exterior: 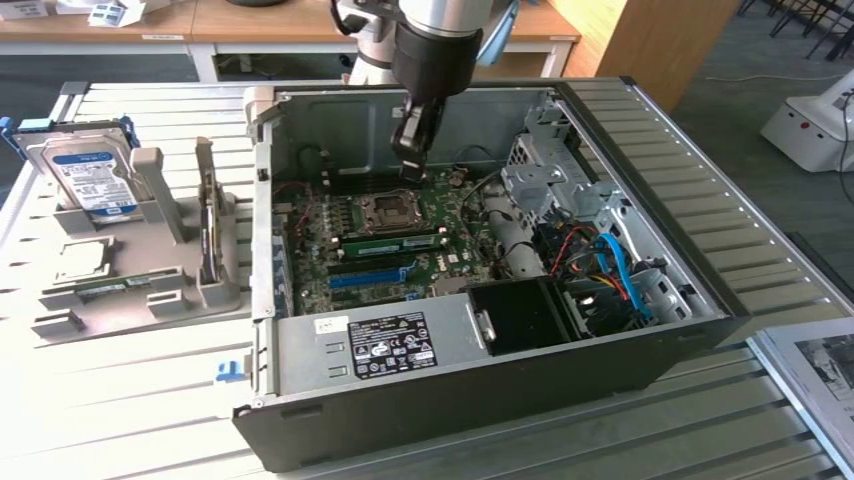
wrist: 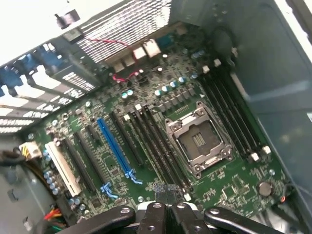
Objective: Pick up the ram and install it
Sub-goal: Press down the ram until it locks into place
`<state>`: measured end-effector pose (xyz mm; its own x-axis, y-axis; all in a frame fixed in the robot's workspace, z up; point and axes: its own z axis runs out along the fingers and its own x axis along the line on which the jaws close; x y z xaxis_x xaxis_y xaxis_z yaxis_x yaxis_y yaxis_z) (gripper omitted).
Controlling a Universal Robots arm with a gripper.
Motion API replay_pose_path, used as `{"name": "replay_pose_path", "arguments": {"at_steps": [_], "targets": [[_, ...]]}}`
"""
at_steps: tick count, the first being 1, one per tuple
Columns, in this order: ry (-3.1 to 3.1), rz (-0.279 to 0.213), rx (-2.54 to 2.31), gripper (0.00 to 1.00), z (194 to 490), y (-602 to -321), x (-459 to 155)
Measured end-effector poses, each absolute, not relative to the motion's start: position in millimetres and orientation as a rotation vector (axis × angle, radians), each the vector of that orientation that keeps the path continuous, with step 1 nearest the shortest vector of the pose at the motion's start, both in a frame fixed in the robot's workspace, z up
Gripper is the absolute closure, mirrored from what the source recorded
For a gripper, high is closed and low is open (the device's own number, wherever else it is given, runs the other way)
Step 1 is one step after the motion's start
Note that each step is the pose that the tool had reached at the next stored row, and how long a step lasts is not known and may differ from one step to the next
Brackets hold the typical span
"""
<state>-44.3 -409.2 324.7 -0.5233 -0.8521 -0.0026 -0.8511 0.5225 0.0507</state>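
Open black computer case [exterior: 454, 400] lying on a slatted metal table [exterior: 120, 400], motherboard [exterior: 380, 250] exposed inside; grey holder rack [exterior: 134, 290] to the exterior view's left of the case, carrying a silver hard drive [exterior: 91, 178]; robot arm [exterior: 434, 40] reaching down into the case; gripper [exterior: 408, 150] poised above the empty processor socket [exterior: 391, 208], fingers [wrist: 168, 214] pressed together, gripping nothing; ram [exterior: 391, 243] seated flat in a slot just beside the socket, on the near side, apart from the gripper; bright blue slot strip [wrist: 114, 146] further along the board; red wire [wrist: 112, 41] near the rear wall.
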Motion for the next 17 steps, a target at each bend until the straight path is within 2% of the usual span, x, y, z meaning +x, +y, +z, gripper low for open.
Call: {"name": "replay_pose_path", "arguments": {"at_steps": [17], "targets": [[-2.930, -0.076, 1.089, 0.89, 324.5, -409.2, -44.4]]}}
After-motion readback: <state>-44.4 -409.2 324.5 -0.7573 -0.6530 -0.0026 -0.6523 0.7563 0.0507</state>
